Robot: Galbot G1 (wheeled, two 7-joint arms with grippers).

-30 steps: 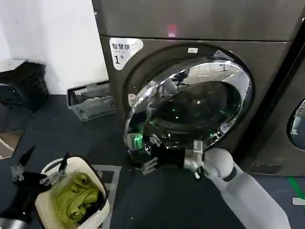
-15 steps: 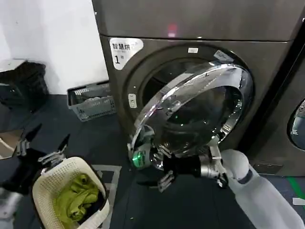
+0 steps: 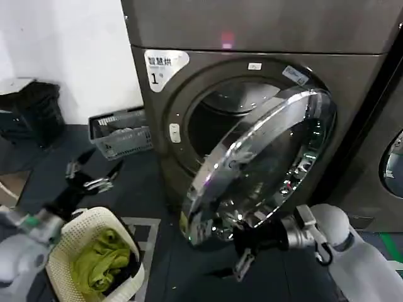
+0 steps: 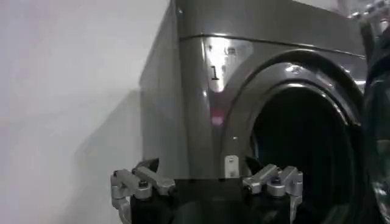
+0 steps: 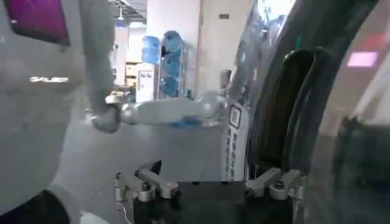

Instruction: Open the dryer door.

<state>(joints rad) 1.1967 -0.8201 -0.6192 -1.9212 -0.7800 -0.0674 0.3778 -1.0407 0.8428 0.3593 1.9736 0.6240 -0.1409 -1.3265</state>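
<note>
The dryer door [image 3: 264,160], a chrome-rimmed porthole with dark glass, stands swung partly out from the grey dryer [image 3: 252,38], and the dark drum opening [image 3: 214,119] shows behind it. My right gripper [image 3: 242,250] is open at the door's lower rim, fingers spread just beneath the chrome. In the right wrist view its fingers [image 5: 146,181] are apart, with the door's dark edge [image 5: 292,109] close beside them. My left gripper [image 3: 94,173] hangs open above the basket, left of the dryer. The left wrist view has this gripper [image 4: 207,176] facing the dryer's left front edge, with the drum opening [image 4: 304,140] off to the right.
A white laundry basket [image 3: 60,236] with green clothes sits on the floor at the lower left. A grey crate [image 3: 123,135] stands against the wall beside the dryer. A neighbouring machine's round door [image 3: 393,163] is at the right edge.
The door has swung further out, exposing more of the drum opening. My right gripper moved right and down with its lower rim. My left gripper rose from beside the basket toward the dryer.
</note>
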